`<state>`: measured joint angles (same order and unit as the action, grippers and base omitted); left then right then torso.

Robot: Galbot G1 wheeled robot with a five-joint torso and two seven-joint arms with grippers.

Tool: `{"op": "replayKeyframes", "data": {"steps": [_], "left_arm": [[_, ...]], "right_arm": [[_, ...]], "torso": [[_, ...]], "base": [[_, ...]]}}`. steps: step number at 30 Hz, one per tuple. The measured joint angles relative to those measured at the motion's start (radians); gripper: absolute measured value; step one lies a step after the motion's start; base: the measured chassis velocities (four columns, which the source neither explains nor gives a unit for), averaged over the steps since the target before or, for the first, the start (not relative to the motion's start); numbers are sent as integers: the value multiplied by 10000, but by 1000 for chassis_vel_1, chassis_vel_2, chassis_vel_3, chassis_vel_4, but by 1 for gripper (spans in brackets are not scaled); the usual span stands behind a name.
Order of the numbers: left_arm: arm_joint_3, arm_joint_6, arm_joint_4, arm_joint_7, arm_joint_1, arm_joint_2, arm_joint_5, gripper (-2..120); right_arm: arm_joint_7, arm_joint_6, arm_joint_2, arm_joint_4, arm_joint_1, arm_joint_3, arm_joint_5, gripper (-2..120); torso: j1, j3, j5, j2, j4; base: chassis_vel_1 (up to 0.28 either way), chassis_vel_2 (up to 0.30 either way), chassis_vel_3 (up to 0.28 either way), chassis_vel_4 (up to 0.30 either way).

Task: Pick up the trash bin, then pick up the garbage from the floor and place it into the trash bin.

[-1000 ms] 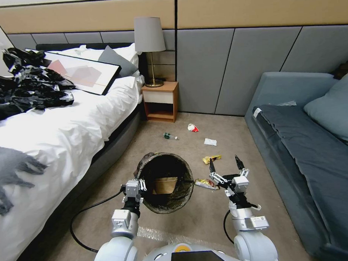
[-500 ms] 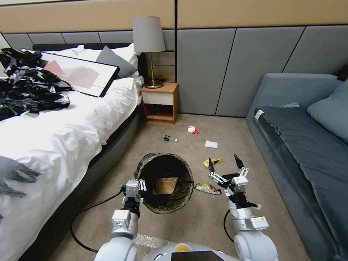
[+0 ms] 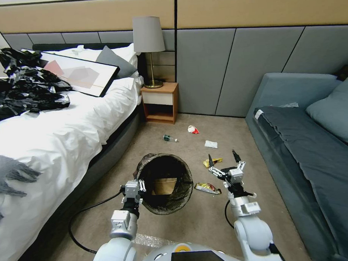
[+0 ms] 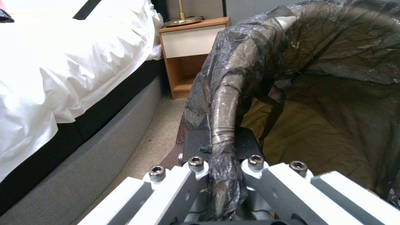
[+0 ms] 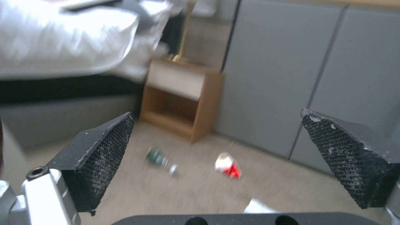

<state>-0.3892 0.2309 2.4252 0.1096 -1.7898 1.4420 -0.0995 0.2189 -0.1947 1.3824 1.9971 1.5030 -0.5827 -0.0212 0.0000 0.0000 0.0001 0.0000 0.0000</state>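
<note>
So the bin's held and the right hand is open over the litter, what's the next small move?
Probably lower the open right hand onto the yellow crumpled snack packet lying on the carpet just beneath it. The left hand is clamped on the rim of the round bin lined with a crinkled black plastic bag, whose mouth stands open alongside, ready to receive it.

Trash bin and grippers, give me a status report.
Left gripper shut on round black-bagged trash bin rim, brown paper inside. Right gripper open above the floor. Yellow snack packet beside the bin, nothing blocking.
</note>
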Motion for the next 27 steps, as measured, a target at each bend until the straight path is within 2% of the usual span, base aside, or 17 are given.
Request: {"op": "replayKeyframes", "data": {"steps": [9, 12, 13, 16, 17, 20, 24, 27], "left_arm": [[-70, -10, -30, -17, -45, 90, -7, 1], [-97, -10, -50, -22, -49, 104, -18, 1], [-97, -10, -50, -22, -49, 104, -18, 1], [-117, -11, -69, -22, -56, 116, -41, 1], [-117, -11, -69, -22, -56, 116, -41, 1], [-87, -11, -92, -22, -82, 166, -115, 1], [-63, -11, -105, -21, -100, 174, -144, 1], [-56, -11, -110, -17, -151, 175, -192, 1]], "right_arm": [[1416, -58, -868, -2080, -1072, 253, 52, 100], [2172, -303, -1147, -3265, -1533, 439, -163, 100], [2172, -303, -1147, -3265, -1533, 439, -163, 100], [3110, -706, -1387, -4544, -2027, 532, -460, 100], [3110, -706, -1387, -4544, -2027, 532, -460, 100], [3760, -1011, -1516, -5663, -2547, 578, -662, 100], [4088, -1145, -1531, -6100, -2804, 575, -792, 100], [4689, -1405, -1469, -7131, -3349, 503, -1096, 100]], "torso": [[0, 0, 0, 0, 0], [0, 1, 0, 0, 0], [0, 1, 0, 0, 0], [0, 0, 0, 0, 0], [0, 0, 0, 0, 0], [0, 0, 0, 0, -1], [0, 1, -1, 0, 1], [0, 1, -2, 0, -1]], "base": [[0, 0, 0, 0], [0, 0, 0, 0], [0, 0, 0, 0], [0, 0, 0, 0], [0, 0, 0, 0], [0, 0, 0, 0], [0, 0, 0, 0], [0, 0, 0, 0]]}}
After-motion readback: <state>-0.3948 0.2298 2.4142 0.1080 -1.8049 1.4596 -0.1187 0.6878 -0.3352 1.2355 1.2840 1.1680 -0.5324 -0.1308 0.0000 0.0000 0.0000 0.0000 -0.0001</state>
